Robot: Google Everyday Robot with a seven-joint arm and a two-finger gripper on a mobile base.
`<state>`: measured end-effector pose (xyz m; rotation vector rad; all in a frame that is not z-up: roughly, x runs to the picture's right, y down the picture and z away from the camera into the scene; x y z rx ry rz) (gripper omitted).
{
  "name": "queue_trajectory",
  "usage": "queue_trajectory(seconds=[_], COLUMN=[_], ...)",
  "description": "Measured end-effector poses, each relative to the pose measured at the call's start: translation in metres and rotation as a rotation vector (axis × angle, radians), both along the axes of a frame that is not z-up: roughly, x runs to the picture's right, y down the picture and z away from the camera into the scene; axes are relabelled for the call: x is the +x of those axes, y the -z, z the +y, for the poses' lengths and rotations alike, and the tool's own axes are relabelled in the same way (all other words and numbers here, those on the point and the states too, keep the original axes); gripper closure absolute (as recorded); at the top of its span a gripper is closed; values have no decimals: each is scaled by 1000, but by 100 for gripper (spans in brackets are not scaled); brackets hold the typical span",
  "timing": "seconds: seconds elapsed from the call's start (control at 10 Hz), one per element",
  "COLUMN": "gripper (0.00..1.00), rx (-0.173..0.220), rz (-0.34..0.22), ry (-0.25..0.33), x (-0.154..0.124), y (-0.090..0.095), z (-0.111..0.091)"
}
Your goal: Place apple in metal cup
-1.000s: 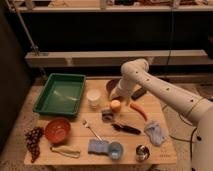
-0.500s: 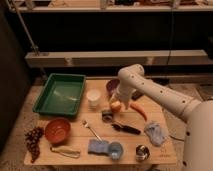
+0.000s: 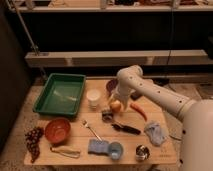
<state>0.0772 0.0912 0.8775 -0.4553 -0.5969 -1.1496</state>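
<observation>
The apple (image 3: 116,106) is small, round and yellow-orange. It lies on the wooden table near the middle, right of the white cup (image 3: 93,98). My gripper (image 3: 115,100) hangs from the white arm straight down onto the apple, its tip at the fruit's top. The metal cup (image 3: 142,152) is short and shiny with a dark inside. It stands upright near the table's front right edge, well apart from the gripper.
A green tray (image 3: 61,94) is at the back left. An orange bowl (image 3: 57,130) and grapes (image 3: 33,141) are at the front left. A light blue cup (image 3: 116,150), a blue sponge (image 3: 97,146), a fork (image 3: 92,129), a black-handled tool (image 3: 126,128), a carrot (image 3: 139,111) and a blue cloth (image 3: 155,132) surround the apple.
The arm has swung a little left and lowered, bringing the gripper down onto the apple. The apple and the other things have not moved.
</observation>
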Motion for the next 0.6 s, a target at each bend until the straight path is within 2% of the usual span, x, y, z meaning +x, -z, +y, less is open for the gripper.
queue_trajectory(seconds=[0.6], gripper=[35], rx=[-9], rz=[-6], ry=[2], x=[-10], y=[-14], z=[3])
